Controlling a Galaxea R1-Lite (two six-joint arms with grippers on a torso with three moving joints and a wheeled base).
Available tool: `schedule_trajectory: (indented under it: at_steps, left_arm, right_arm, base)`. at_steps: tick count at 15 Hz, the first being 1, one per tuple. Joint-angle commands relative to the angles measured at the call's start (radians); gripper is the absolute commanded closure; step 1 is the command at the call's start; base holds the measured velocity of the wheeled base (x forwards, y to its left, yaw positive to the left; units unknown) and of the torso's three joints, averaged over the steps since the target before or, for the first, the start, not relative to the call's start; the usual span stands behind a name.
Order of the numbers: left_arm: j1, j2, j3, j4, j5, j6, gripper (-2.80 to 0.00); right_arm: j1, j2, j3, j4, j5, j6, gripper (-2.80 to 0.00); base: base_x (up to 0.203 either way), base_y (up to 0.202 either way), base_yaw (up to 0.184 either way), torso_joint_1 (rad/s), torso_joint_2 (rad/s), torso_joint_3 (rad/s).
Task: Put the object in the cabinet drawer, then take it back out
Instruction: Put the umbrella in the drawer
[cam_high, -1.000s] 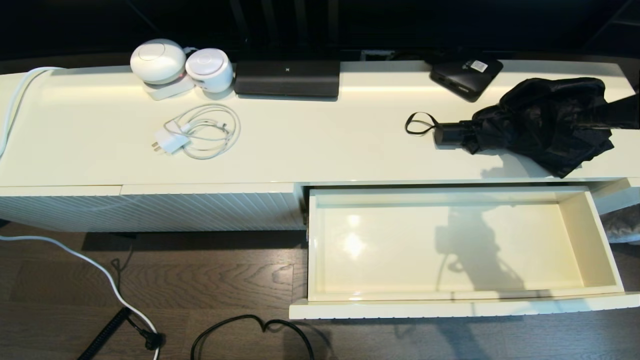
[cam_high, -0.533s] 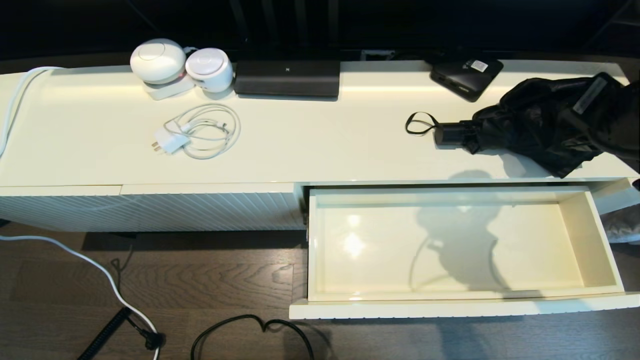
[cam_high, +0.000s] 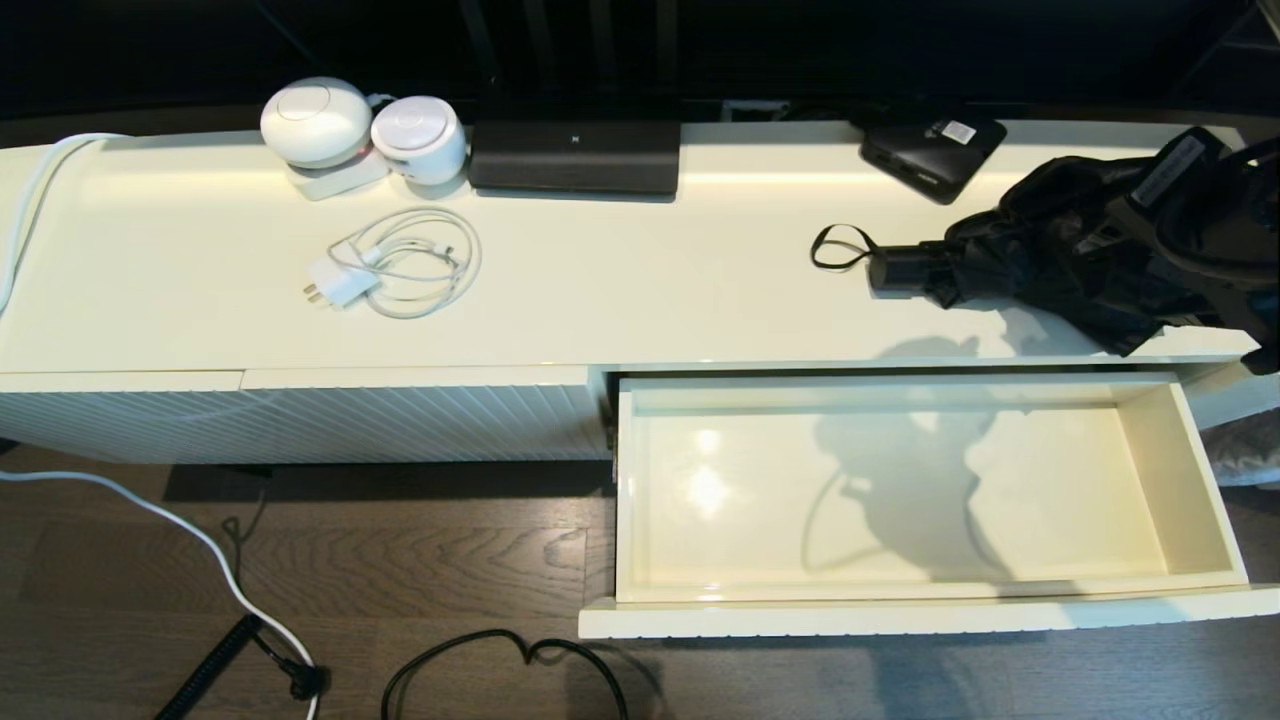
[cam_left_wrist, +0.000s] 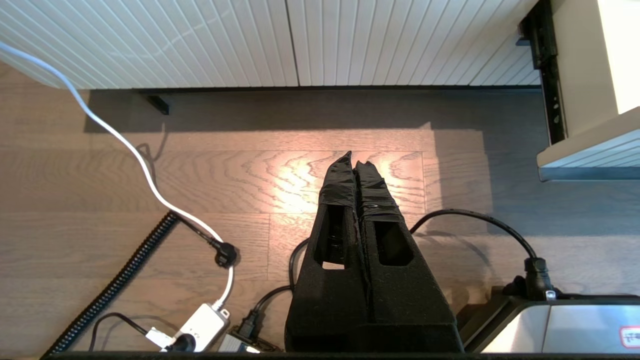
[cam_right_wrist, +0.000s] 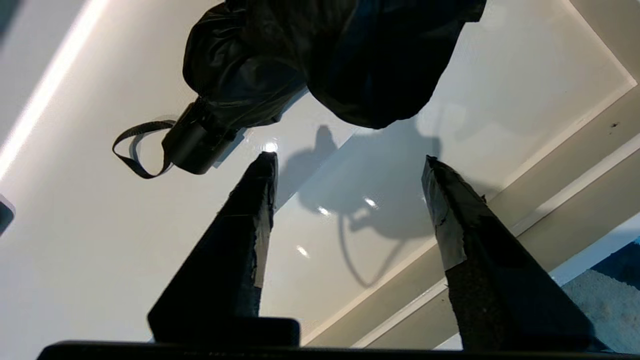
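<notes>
The black folding umbrella lies on the cabinet top at the right, its short handle and wrist loop pointing left. My right gripper hovers above the umbrella's crumpled fabric, open and empty. In the right wrist view, the umbrella and its handle lie beyond the spread gripper. The cream drawer is pulled fully out below and holds nothing; its glossy floor shows the arm's shadow. My left gripper is shut and parked low over the wooden floor.
On the cabinet top sit two white round devices, a white charger with coiled cable, a flat black box and a small black box with a white label. Cables trail on the floor. A closed ribbed panel is left of the drawer.
My right arm has come in from the right edge and moved left over the umbrella. Its shadow in the drawer has shifted left. The umbrella has not moved.
</notes>
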Motion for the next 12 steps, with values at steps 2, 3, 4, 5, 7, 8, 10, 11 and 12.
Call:
schedule_trajectory:
  at_steps: [2,3,4,5,7,8,10,11,12]
  left_arm:
    - [-0.001,0.0,-0.001,0.0,0.0,0.0,0.0]
    - [0.001,0.0,0.001,0.0,0.0,0.0,0.0]
    - [0.0,0.0,0.001,0.0,0.0,0.0,0.0]
    - [0.001,0.0,-0.001,0.0,0.0,0.0,0.0]
    - [-0.001,0.0,-0.001,0.0,0.0,0.0,0.0]
    - [-0.001,0.0,-0.001,0.0,0.0,0.0,0.0]
    - [-0.001,0.0,-0.001,0.0,0.0,0.0,0.0]
    - [0.0,0.0,0.0,0.0,0.0,0.0,0.0]
    - [0.001,0.0,-0.001,0.0,0.0,0.0,0.0]
  right_arm:
    - [-0.016,0.048,-0.048,0.0,-0.019,0.044,-2.8]
    - [-0.036,0.066,-0.057,-0.003,-0.023,0.05,-2.8]
    - [-0.059,0.079,-0.065,-0.006,-0.023,0.066,-2.8]
    - [-0.097,0.093,-0.07,-0.011,-0.024,0.083,-2.8]
    - [-0.15,0.115,-0.063,-0.024,-0.024,0.109,-2.8]
    - [-0.156,0.12,-0.062,-0.025,-0.023,0.12,-2.8]
    - [-0.181,0.152,-0.072,-0.029,-0.023,0.156,-2.8]
    - [-0.183,0.156,-0.072,-0.046,-0.023,0.156,-2.8]
    - [-0.187,0.163,-0.072,-0.07,-0.022,0.155,-2.8]
  base:
    - [0.0,0.0,0.0,0.0,0.0,0.0]
    - [0.0,0.0,0.0,0.0,0.0,0.0]
    - [0.0,0.0,0.0,0.0,0.0,0.0]
    - [0.0,0.0,0.0,0.0,0.0,0.0]
    - [0.0,0.0,0.0,0.0,0.0,0.0]
    - [0.0,0.0,0.0,0.0,0.0,0.0]
    - [0.0,0.0,0.0,0.0,0.0,0.0]
    - [0.0,0.0,0.0,0.0,0.0,0.0]
    - [0.0,0.0,0.0,0.0,0.0,0.0]
